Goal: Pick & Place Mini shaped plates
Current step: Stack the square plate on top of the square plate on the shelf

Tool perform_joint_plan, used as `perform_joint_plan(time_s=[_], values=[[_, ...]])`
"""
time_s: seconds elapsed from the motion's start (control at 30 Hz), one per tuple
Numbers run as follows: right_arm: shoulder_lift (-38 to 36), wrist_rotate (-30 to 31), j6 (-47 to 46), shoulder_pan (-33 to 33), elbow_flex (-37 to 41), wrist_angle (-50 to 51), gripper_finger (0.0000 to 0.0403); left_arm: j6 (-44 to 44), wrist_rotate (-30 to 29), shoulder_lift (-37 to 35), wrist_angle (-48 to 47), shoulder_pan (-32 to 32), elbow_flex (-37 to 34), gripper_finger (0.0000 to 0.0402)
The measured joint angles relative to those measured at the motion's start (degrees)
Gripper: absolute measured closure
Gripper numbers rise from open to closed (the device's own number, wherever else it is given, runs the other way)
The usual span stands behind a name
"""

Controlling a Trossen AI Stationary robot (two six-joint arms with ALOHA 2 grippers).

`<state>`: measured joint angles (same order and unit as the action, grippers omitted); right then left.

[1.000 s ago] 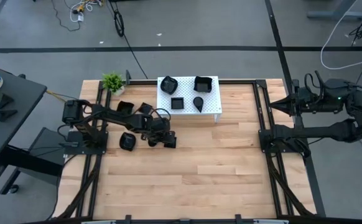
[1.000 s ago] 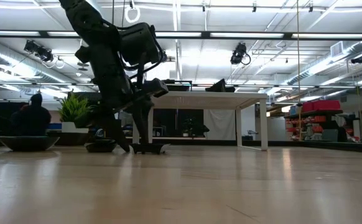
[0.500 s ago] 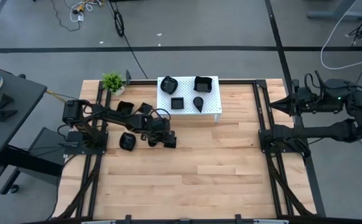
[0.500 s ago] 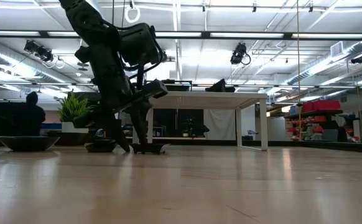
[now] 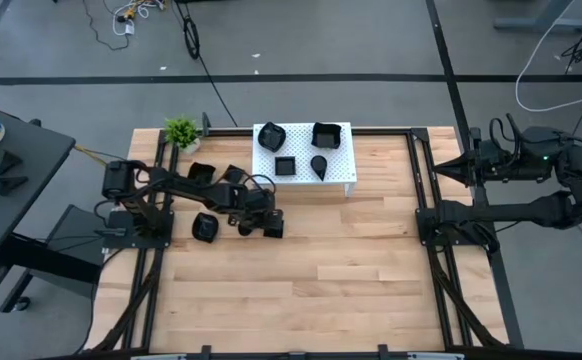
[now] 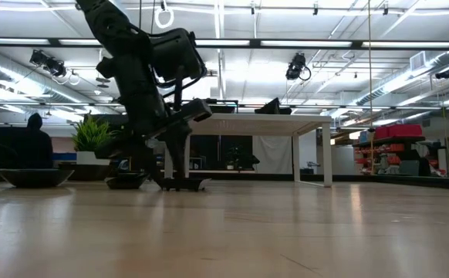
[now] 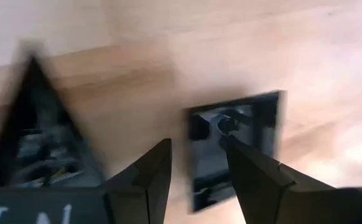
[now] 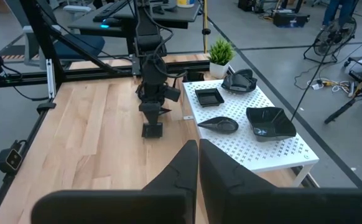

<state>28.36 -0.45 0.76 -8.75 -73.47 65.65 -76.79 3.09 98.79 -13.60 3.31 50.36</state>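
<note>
One small square plate (image 7: pixel 234 149) lies flat on the wooden table (image 5: pixel 351 270), directly under our left gripper (image 7: pixel 196 165). The fingers stand apart, one on the bare wood beside the plate, the other over its hollow, so they straddle one raised rim without yet touching it. In the high view this plate (image 5: pixel 272 227) sits just in front of the white perforated stand (image 5: pixel 341 170).

We judge the plate to be light, stiff and hard, with a glossy glaze that is likely slippery and could chip if dropped. Pinching that thin upright rim looks like the only real hold, since the dish lies flush with the wood.

Four more black plates rest on the stand: a wavy one (image 5: pixel 271 134), a large square one (image 5: pixel 325 133), a small square one (image 5: pixel 285 166) and a teardrop one (image 5: pixel 318 165). Others lie on the table near the left arm, such as a rounded one (image 5: pixel 204 228). A small green plant (image 5: pixel 181 131) stands at the table's far left corner.

Our right gripper (image 8: pixel 198 163) waits pulled back at the right edge, its fingers pressed together.

Beyond the table we see grey floor, cables and, in the low view, a person (image 6: pixel 33 139) in the background.
</note>
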Motion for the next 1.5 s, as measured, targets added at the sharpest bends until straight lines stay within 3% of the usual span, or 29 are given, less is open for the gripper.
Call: perform_joint_plan(time_s=[0.33, 1.2, 1.5], values=[[0.00, 0.00, 0.00, 0.00, -0.02, 0.00, 0.0383, -0.18, 0.11, -0.05, 0.00, 0.00, 0.20, 0.0259], [0.00, 0.02, 0.02, 0.00, -0.02, -0.02, 0.0383, -0.91, 0.24, 1.01, -0.38, -0.46, 0.27, 0.0393], [0.00, 0.01, 0.00, 0.01, -0.02, 0.00, 0.0383, -2.14, 1.04, 0.89, -0.34, -0.60, 0.27, 0.0384]])
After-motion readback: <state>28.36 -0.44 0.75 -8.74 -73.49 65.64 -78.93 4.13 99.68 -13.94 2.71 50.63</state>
